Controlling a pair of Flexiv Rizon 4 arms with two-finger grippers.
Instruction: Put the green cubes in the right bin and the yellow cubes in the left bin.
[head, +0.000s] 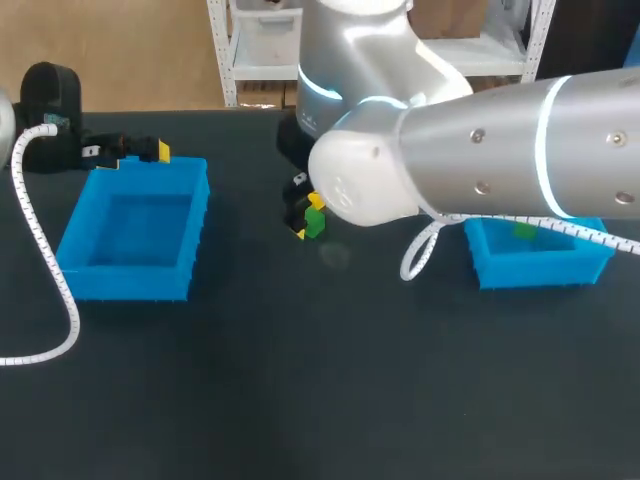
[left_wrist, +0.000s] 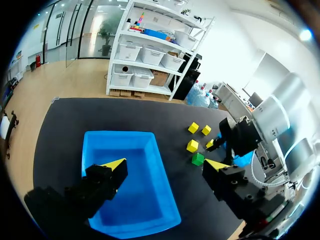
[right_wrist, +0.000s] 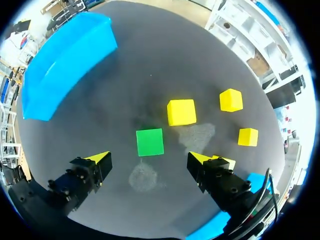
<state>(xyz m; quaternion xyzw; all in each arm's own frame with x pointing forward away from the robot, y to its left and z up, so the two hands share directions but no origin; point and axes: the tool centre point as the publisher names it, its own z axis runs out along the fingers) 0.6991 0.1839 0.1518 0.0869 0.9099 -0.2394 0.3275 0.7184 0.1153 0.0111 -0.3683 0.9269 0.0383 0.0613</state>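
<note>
Nearest the robot: bare dark table (head: 300, 400). Next row back, L bin (head: 130, 275) at left and R bin (head: 530, 268) at right, both blue, well apart. A white coiled cable (head: 45, 255) runs past the L bin's left side. The R bin already has one binned green cube (head: 523, 232) in it.

Big obstruction here: the right arm (head: 480, 150) comes in from the right with its fat elbow over mid-table. In the head view it covers part of the R bin's rim and hides most of the yellow cubes. A thin white cable loop (head: 420, 255) hangs off it by the R bin's left corner.

Mid-table, btw the bins: right gripper (right_wrist: 150, 159) points down at the mat, fingers wide apart, gripping nothing. The loose green cube (right_wrist: 150, 142) lies flat just ahead of the gap btw the tips and touches neither finger. Pale smudges mark the mat around it.

Past the green, four yellows, one partly behind a right gripper finger. The first yellow cube (right_wrist: 181, 112) sits just beside it, corners close but not touching. The second yellow cube (right_wrist: 231, 100) and third yellow cube (right_wrist: 248, 136) lie farther out, each apart from the others.

Far side: left gripper (left_wrist: 165, 165) hangs above the L bin's far rim, fingers spread, holding nothing. One finger is over the bin's inside, the other over the table beside it.
</note>
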